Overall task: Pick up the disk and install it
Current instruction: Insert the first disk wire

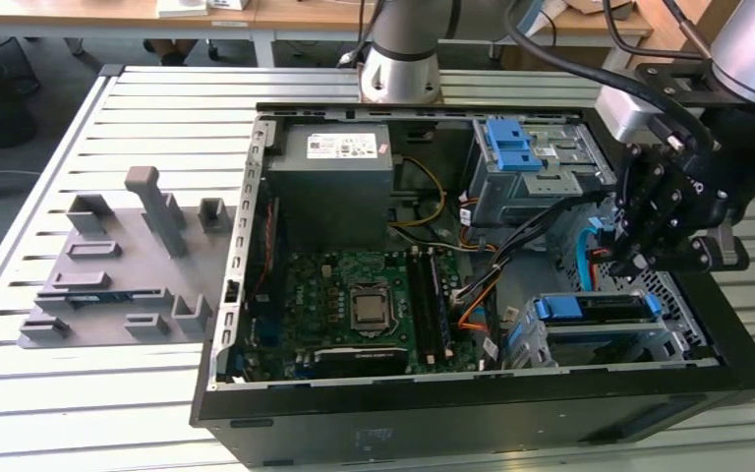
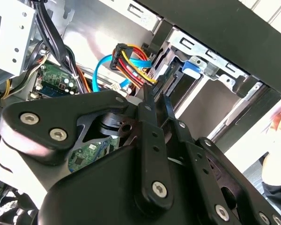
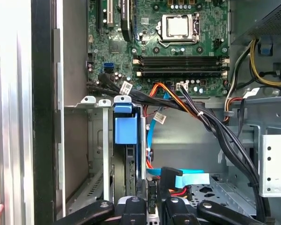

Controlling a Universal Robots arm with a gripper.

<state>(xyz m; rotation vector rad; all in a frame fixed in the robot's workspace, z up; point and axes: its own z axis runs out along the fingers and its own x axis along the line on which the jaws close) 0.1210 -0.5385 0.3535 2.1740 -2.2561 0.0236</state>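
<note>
- The table (image 1: 102, 128), a slatted metal surface, carries an open computer case (image 1: 483, 413) lying on its side, with a grey fixture block (image 1: 115, 285) beside it toward the exterior view's left.
- Inside the case, the grey power-supply box (image 1: 329, 182) sits at the far end; the green motherboard (image 1: 351, 305) lies below it, also visible in the first wrist view (image 3: 154, 47).
- The robot arm (image 1: 745, 49) reaches in from the exterior view's right, its black wrist hanging over the case's drive-bay side.
- The disk (image 1: 597, 309), edged by its blue carrier, sits in the drive cage at the near corner of the case on the exterior view's right; in the first wrist view its blue carrier tab (image 3: 125, 126) stands in the cage slot.
- The gripper (image 2: 154, 101) is just above that cage, its two thin fingers (image 2: 147, 105) drawn close together with a narrow gap and nothing visible between them.
- Bundled cables (image 3: 215, 122), black, orange and blue, run from the motherboard past the cage.
</note>
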